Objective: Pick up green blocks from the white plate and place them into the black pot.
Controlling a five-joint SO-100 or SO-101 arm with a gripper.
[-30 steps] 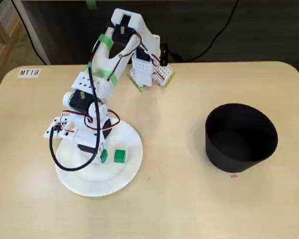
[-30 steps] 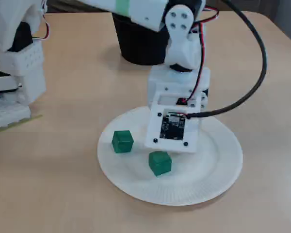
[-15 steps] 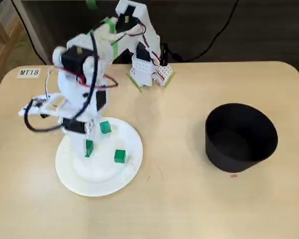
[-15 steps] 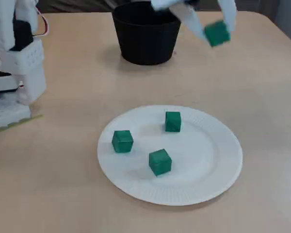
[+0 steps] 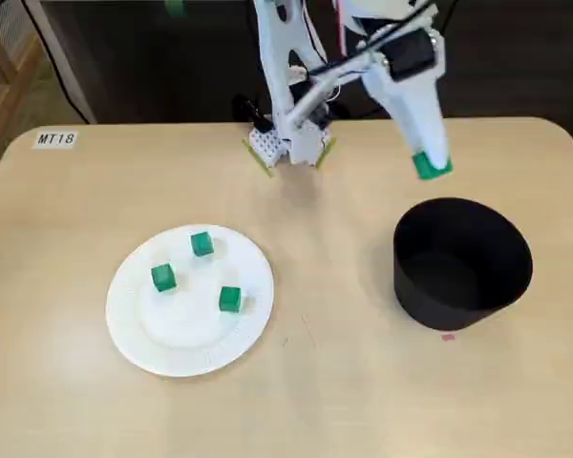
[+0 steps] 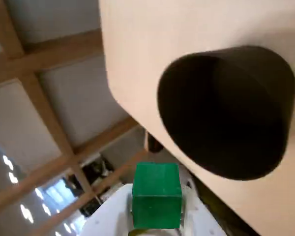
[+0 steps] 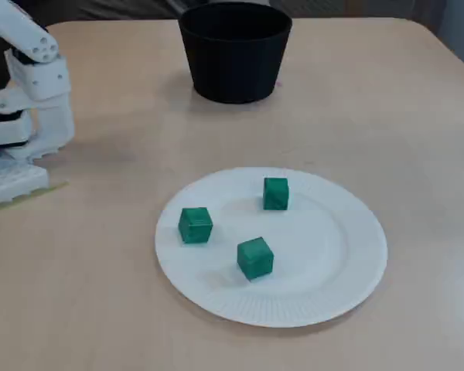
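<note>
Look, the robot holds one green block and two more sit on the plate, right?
Not two: three blocks sit on the plate, as both fixed views show. The gripper does hold one green block.

Arm point(image 5: 275, 67) raised, reaching right in a fixed view — fingers point(image 5: 426, 129) angled down, pinched on a green block point(image 5: 431, 168)

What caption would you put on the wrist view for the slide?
Gripper holds a green block in the air, near the open mouth of the black pot on the table.
</note>
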